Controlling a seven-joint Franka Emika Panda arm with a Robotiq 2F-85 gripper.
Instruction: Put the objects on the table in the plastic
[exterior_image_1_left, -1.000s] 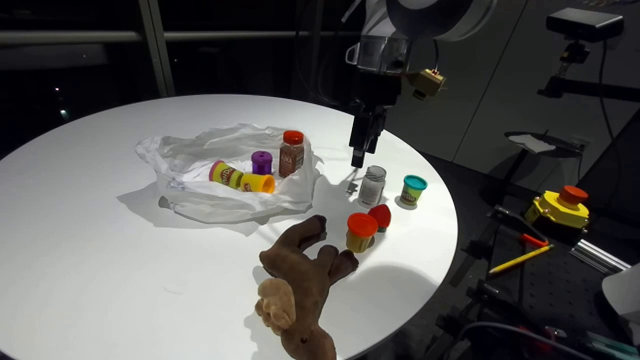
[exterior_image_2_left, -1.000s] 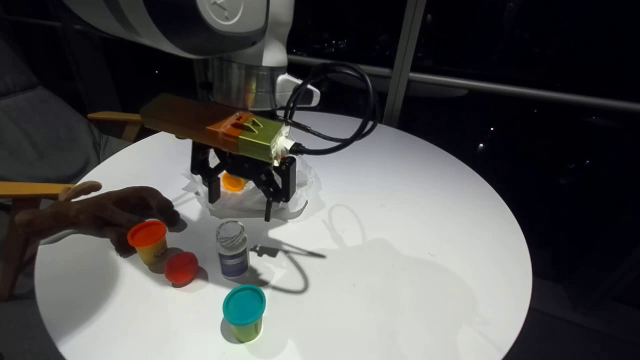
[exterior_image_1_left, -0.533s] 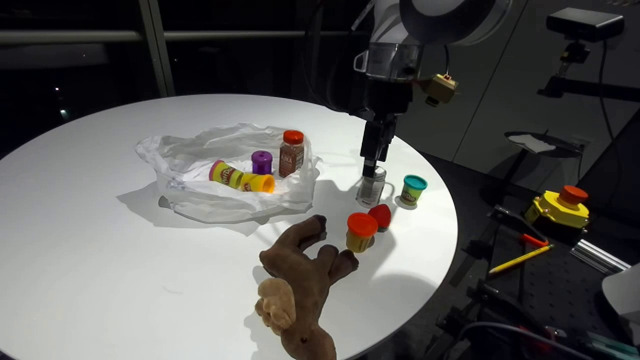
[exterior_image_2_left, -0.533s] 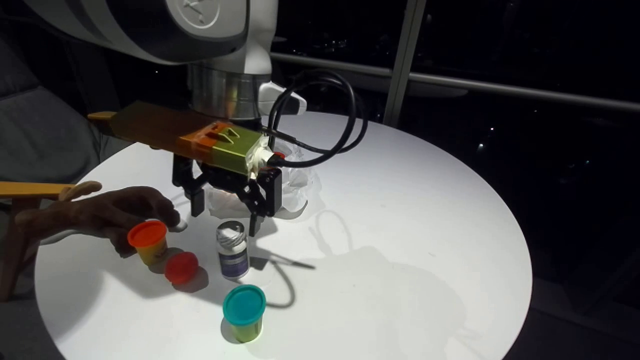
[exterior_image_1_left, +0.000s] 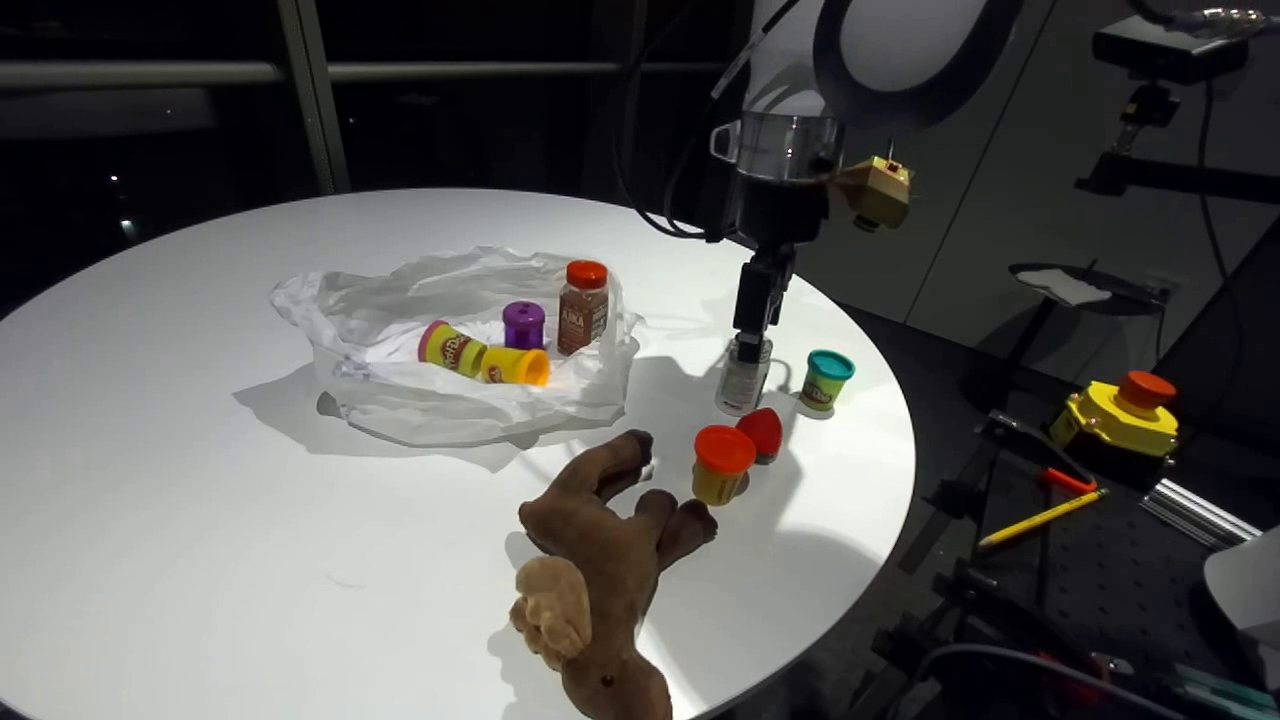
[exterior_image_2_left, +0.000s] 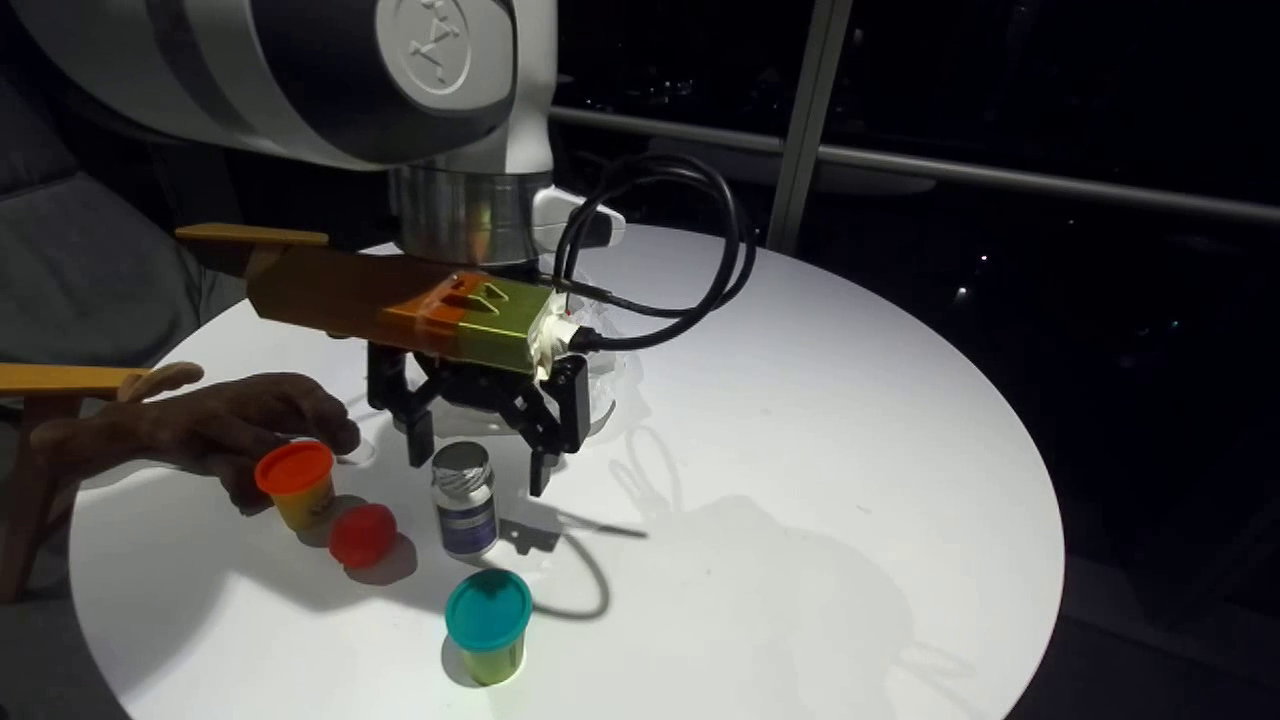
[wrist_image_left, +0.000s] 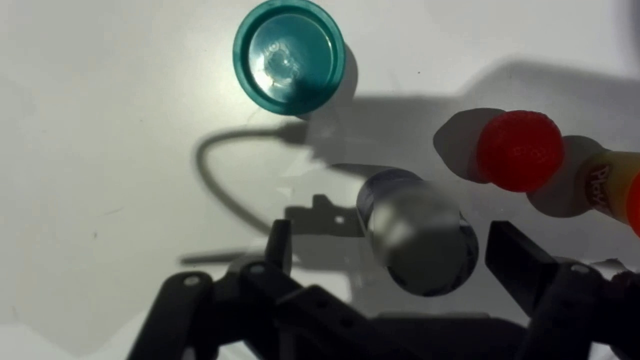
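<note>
- Black pincer (exterior_image_2_left: 480, 468) hangs over the white counter (exterior_image_2_left: 800, 480), its fingers spread wide.
- Between those fingers, in the wrist view, we see an upright bottle (wrist_image_left: 422, 240), the gap slim on one side.
- Near it, we spot a teal-lidded cup (exterior_image_2_left: 489, 618), a red toy (exterior_image_2_left: 363, 537) and a red-lidded cup (exterior_image_2_left: 300, 485), the last two side by side.
- Brown plush animal (exterior_image_1_left: 600, 540) lies close by, its legs near the red-lidded cup.
- Farther along the counter, we find the open plastic bag (exterior_image_1_left: 480, 420) holding a red-capped jar (exterior_image_1_left: 582, 312) and a purple container (exterior_image_1_left: 524, 328), both upright, plus a pink-lidded cup (exterior_image_1_left: 452, 349) and a yellow cup (exterior_image_1_left: 515, 367).
</note>
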